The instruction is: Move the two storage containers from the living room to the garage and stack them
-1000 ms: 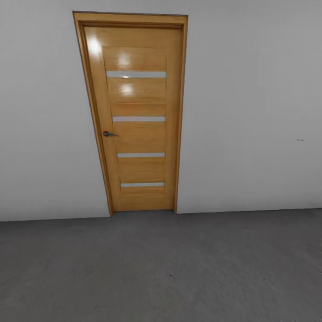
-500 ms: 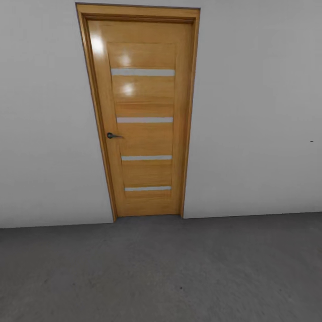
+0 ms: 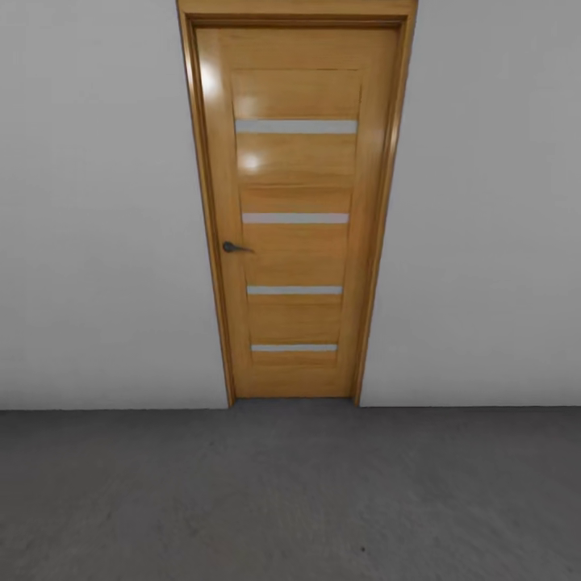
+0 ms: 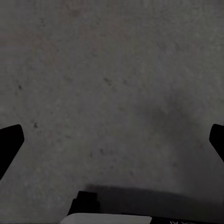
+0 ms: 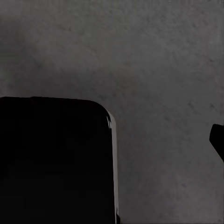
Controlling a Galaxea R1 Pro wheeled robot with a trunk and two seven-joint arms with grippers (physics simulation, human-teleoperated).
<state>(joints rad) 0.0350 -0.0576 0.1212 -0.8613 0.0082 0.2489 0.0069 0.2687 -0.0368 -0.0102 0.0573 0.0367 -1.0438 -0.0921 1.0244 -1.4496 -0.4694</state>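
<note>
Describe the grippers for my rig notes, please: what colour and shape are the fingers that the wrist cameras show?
In the left wrist view the left gripper has two flat black fingers with blunt, angled tips, above a pale plate beside a dark edge bearing faint lettering. In the right wrist view the right gripper's fingers look black too; a large black round-cornered body with a thin pale edge sits beside one. No cables are visible.

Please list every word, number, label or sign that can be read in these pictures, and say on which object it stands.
No text can be read.
The wooden door and the wall carry no writing.
In the left wrist view, faint pale marks on the dark edge are too small and cut off to read.
</note>
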